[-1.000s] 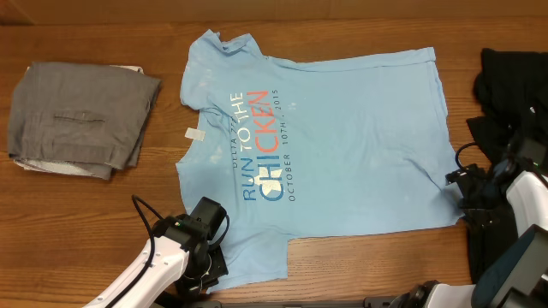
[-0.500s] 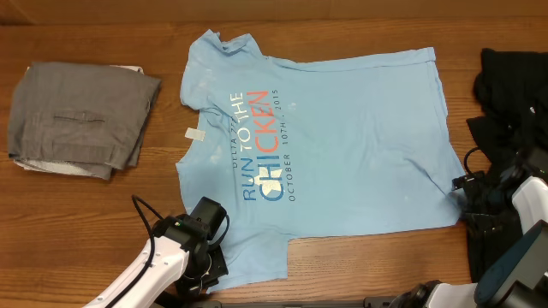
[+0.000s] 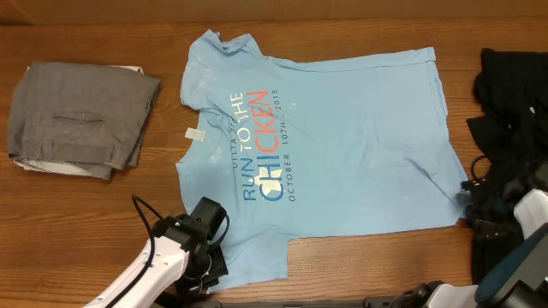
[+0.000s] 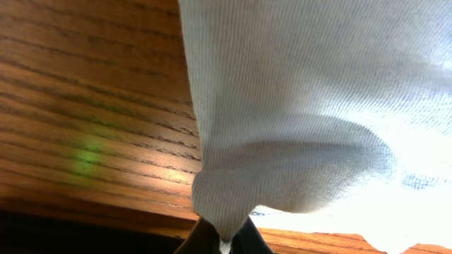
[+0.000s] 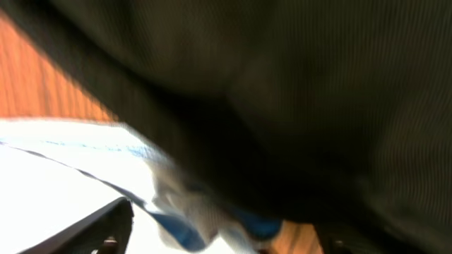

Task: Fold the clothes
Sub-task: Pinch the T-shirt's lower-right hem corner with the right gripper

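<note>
The light blue T-shirt lay flat and print-up on the surface, long axis running collar-left to hem-right, with the left gripper pinched shut on its near sleeve and the right gripper, jaws wide and holding nothing, just beside the near hem corner.

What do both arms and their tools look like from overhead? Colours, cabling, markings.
Left arm: smooth white shell. Left tool: black and boxy, with a thin black cable looping free beside it. Right arm: same white shell. Right tool: black, hard to separate from the dark cloth behind. No markings readable.
</note>
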Robot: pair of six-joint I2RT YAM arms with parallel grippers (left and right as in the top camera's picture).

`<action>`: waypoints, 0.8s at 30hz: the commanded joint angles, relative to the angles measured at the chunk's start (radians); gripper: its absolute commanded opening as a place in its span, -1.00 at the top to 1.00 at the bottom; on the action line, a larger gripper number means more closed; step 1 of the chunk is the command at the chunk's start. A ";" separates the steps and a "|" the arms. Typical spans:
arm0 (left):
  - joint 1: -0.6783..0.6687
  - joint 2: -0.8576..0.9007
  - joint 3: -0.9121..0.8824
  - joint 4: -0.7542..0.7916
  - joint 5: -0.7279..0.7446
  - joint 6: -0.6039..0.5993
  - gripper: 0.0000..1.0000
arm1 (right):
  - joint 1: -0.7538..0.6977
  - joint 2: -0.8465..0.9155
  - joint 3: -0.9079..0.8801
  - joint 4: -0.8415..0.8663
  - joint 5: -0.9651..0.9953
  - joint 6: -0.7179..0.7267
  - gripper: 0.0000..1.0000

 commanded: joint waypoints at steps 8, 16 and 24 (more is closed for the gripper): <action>-0.009 0.002 -0.006 0.000 0.009 0.019 0.87 | -0.126 0.011 -0.027 0.195 -0.095 -0.027 -0.99; -0.009 0.002 -0.006 -0.001 0.009 0.020 0.87 | -0.237 0.011 0.071 0.207 -0.177 -0.021 -0.97; -0.009 0.002 -0.006 0.001 0.009 0.019 0.86 | -0.184 0.011 0.237 -0.048 -0.223 -0.077 -0.99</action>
